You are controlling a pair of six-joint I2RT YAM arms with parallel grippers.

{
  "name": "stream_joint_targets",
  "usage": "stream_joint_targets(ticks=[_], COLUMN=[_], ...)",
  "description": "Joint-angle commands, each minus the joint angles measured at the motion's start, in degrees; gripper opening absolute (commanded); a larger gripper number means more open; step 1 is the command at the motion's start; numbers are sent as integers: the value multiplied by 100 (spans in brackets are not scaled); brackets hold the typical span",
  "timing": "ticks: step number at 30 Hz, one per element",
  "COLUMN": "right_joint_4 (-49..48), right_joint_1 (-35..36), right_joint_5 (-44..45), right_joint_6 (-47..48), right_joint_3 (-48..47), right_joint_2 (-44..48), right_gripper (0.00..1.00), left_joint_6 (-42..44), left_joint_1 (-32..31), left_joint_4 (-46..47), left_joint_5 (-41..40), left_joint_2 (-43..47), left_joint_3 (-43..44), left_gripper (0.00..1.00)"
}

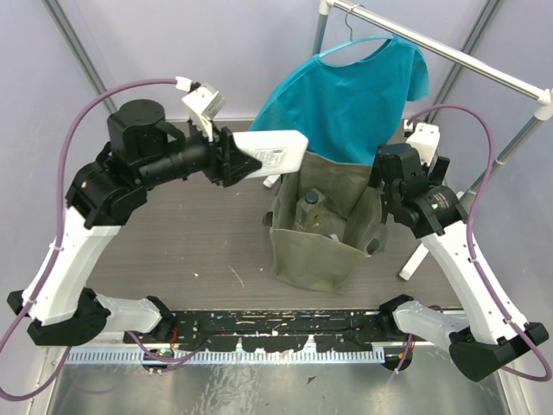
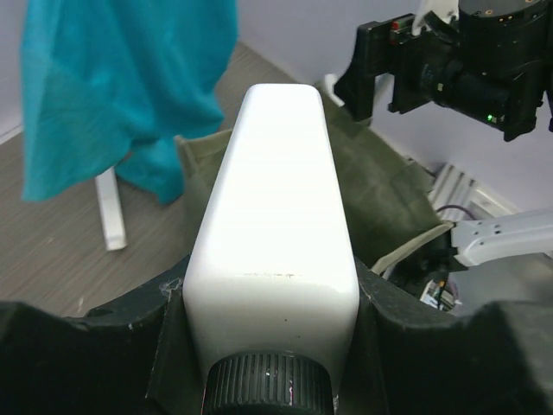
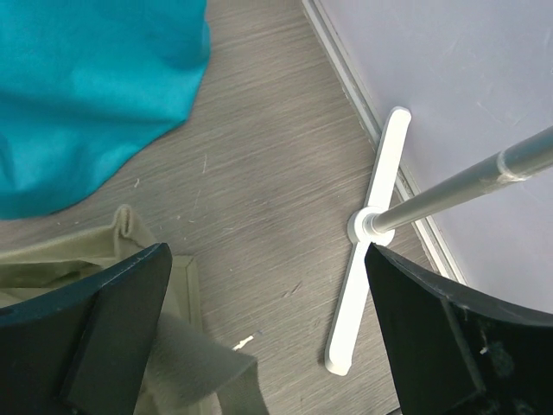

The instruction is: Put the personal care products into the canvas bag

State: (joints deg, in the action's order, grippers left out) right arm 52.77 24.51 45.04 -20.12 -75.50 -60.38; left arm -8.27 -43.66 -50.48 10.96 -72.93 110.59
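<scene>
Task state: one white rectangular plastic bottle [image 1: 275, 153] with a dark ribbed round cap is carried in the air by the left tool [image 1: 238, 160] and is not yet bagged. The boxy olive-green canvas bag [image 1: 315, 246] is stood open just ahead of and below that tool, its near rim under the bottle's far end. One dark-capped bottle [image 1: 309, 207] is seen upright inside the bag, beyond the left tool's reach line. Its body colour cannot be made out. No other bottle is seen on the grey wood-grain tabletop [image 1: 190, 233], and whether the remaining two lie deeper in the bag cannot be told. The task is judged partly done, with at least the held bottle left to be released into the bag. Left tool: closed to the bottle's width, with both fingers pressed against its long side faces near the capped end. The cap is turned back toward the wrist and the flat base is pointed forward at the bag. Right tool [image 3: 266, 259]: spread wide, with nothing held between its fingers. It is placed at the bag's far upper corner, and olive fabric and a strap are seen under and beside one finger. Whether the rim is touched cannot be told. A teal shirt [image 1: 346, 86] is hung behind both tools, over the bag.
</scene>
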Motion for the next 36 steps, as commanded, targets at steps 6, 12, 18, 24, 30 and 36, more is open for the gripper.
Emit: stream_joint_targets(ticks=[6, 12, 18, 24, 30, 36], right_joint_4=[119, 439, 657, 1168, 1604, 1622], right_joint_1=[-11, -18, -19, -20, -17, -20], right_joint_5=[-517, -1171, -1665, -1034, -319, -246], right_joint_6=[61, 95, -156, -337, -414, -423], right_joint_3=[-1176, -1025, -298, -116, -269, -201], right_joint_2=[238, 92, -15, -51, -106, -33], right_gripper=[100, 100, 100, 100, 100, 100], left_joint_6=[-201, -174, -115, 13, 277, 531], left_joint_1=[-441, -682, -787, -914, -1160, -1332], left_joint_4=[1827, 1792, 1611, 1347, 1005, 760], left_joint_5=[1142, 1228, 1346, 1375, 1188, 608], left_joint_2=[-967, -1563, -1951, -2300, -2806, -3233], left_joint_3=[63, 62, 175, 470, 871, 1182], left_gripper=[0, 0, 0, 0, 0, 0])
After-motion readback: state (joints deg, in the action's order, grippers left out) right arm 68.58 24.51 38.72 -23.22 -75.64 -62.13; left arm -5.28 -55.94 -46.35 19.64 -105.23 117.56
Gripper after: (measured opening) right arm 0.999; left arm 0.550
